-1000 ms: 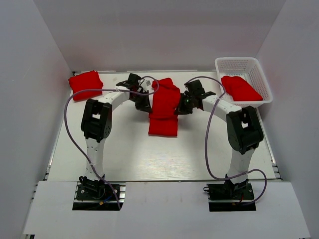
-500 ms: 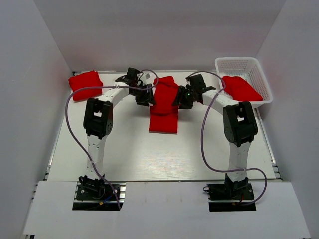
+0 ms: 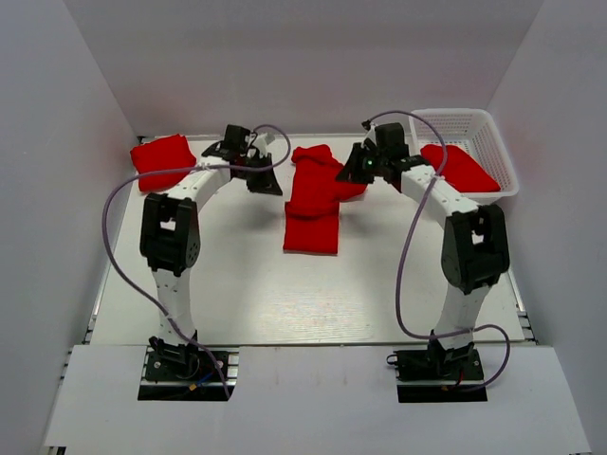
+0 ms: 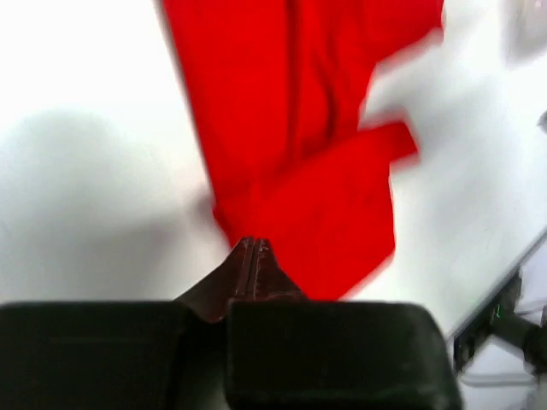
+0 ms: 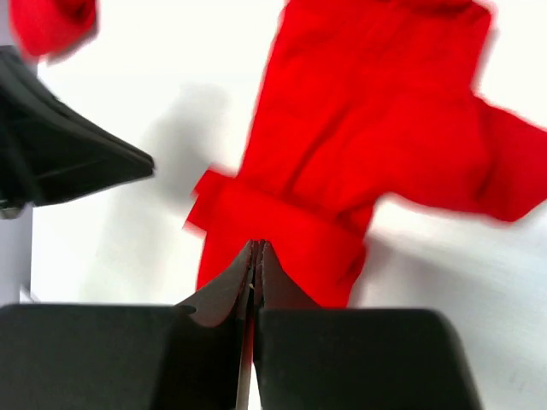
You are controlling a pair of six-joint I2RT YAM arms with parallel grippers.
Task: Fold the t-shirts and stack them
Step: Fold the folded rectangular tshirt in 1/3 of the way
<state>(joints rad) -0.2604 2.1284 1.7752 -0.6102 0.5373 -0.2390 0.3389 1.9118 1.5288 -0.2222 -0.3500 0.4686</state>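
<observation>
Center of the top view: a t-shirt (image 3: 313, 204) lies part-folded on the table (image 3: 237, 284). The left gripper (image 3: 263, 180) sits just left of it, jaws pressed together and empty. The right gripper (image 3: 355, 172), at the shirt's upper-right edge, is also pressed together; its wrist view is blurry, prob. no cloth pinched. A folded t-shirt (image 3: 163, 159) sits upper left, and a third t-shirt (image 3: 460, 167) is in the basket (image 3: 453, 116) upper right.

A white desk (image 3: 247, 284) stands boxed in on three sides: a plain pale back wall (image 3: 303, 66) beyond the left hand (image 3: 266, 184) and right hand (image 3: 352, 173), a side wall (image 3: 47, 237) outward of each. Soft, even light.
</observation>
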